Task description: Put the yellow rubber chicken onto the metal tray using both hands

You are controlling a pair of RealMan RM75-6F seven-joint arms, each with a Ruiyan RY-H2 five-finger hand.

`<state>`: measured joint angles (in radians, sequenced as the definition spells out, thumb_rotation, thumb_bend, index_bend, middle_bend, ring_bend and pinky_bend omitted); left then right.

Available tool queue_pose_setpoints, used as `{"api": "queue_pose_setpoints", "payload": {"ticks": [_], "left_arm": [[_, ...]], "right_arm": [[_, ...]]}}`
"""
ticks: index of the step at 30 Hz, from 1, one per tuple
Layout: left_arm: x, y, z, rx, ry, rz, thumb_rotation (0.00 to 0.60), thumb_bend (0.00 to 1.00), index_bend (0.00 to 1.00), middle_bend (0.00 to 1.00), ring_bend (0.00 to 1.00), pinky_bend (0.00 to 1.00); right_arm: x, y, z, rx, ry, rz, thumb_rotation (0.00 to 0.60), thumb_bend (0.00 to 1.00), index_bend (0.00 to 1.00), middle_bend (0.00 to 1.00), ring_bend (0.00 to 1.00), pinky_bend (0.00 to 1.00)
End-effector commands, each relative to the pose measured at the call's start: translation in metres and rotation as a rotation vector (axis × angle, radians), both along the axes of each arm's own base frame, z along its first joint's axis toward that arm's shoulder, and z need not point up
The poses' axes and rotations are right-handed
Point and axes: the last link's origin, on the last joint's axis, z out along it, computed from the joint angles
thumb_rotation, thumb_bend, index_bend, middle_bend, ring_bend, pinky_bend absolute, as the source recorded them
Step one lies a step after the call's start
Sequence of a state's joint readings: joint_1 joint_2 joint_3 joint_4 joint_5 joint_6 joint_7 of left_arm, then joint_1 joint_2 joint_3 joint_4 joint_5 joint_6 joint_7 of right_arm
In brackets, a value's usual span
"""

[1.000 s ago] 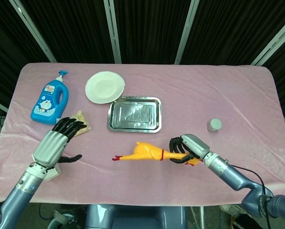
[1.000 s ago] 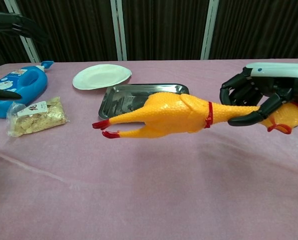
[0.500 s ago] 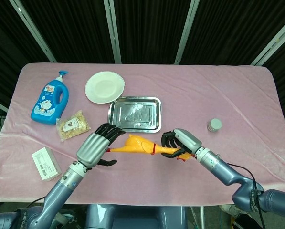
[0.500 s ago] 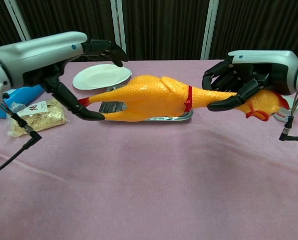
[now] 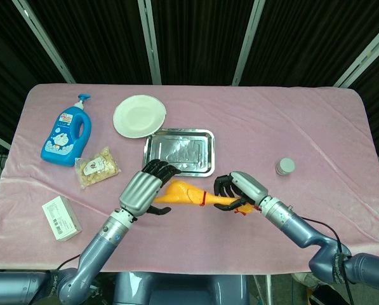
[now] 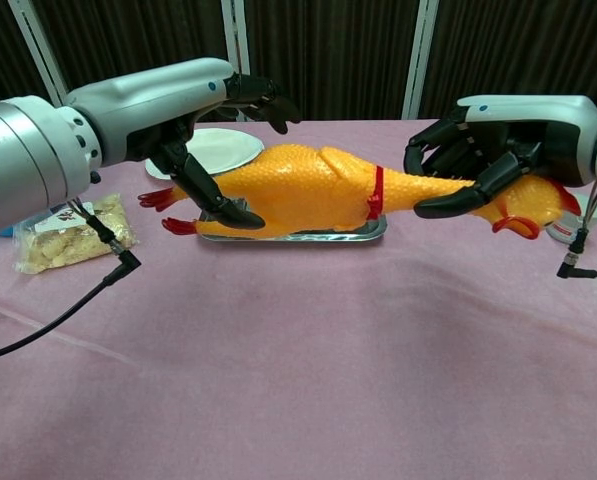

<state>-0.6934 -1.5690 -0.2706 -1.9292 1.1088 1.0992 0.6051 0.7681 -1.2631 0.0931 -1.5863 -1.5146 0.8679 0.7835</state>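
The yellow rubber chicken hangs level above the cloth, just on the near side of the metal tray. My right hand grips its neck, and the red-combed head pokes out beyond the fingers. My left hand cups the leg end: the thumb lies across the near side of the legs, while the other fingers are spread above it with a visible gap. The red feet stick out past the left hand in the chest view.
A white plate sits behind the tray to the left. A blue bottle, a snack bag and a white box lie at the left. A small can stands at the right.
My left hand has swung in from the table's left side and now brackets the chicken's leg end. The right hand raised the chicken and carried it slightly left, toward the tray.
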Motion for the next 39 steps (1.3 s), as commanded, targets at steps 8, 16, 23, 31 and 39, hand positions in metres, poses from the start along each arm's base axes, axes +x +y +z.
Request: {"api": "queue_pose_setpoints", "payload": {"ticks": [8, 16, 23, 31, 39], "left_arm": [[0.011, 0.002, -0.012, -0.006, -0.010, -0.014, 0.600, 0.42, 0.43, 0.45, 0.38, 0.45], [0.019, 0.004, -0.016, 0.056, -0.057, -0.040, 0.600, 0.64, 0.71, 0.78, 0.68, 0.76], [0.018, 0.005, -0.019, 0.077, -0.085, -0.040, 0.600, 0.56, 0.63, 0.76, 0.68, 0.76], [0.012, 0.005, -0.016, 0.073, -0.062, -0.021, 0.600, 0.07, 0.22, 0.33, 0.29, 0.31], [0.010, 0.007, -0.011, 0.064, -0.050, -0.012, 0.600, 0.04, 0.13, 0.21, 0.19, 0.28]], "right_arm": [[0.003, 0.003, -0.001, 0.010, -0.015, 0.005, 0.600, 0.50, 0.97, 0.73, 0.75, 0.91], [0.002, 0.005, 0.001, 0.016, -0.025, 0.001, 0.600, 0.50, 0.97, 0.73, 0.75, 0.91], [0.001, 0.005, 0.001, 0.017, -0.030, -0.001, 0.600, 0.50, 0.97, 0.73, 0.75, 0.91], [-0.002, 0.001, 0.004, 0.005, -0.029, -0.013, 0.600, 0.51, 0.97, 0.73, 0.75, 0.91], [-0.005, -0.002, 0.004, 0.000, -0.026, -0.024, 0.600, 0.51, 0.97, 0.73, 0.75, 0.91]]}}
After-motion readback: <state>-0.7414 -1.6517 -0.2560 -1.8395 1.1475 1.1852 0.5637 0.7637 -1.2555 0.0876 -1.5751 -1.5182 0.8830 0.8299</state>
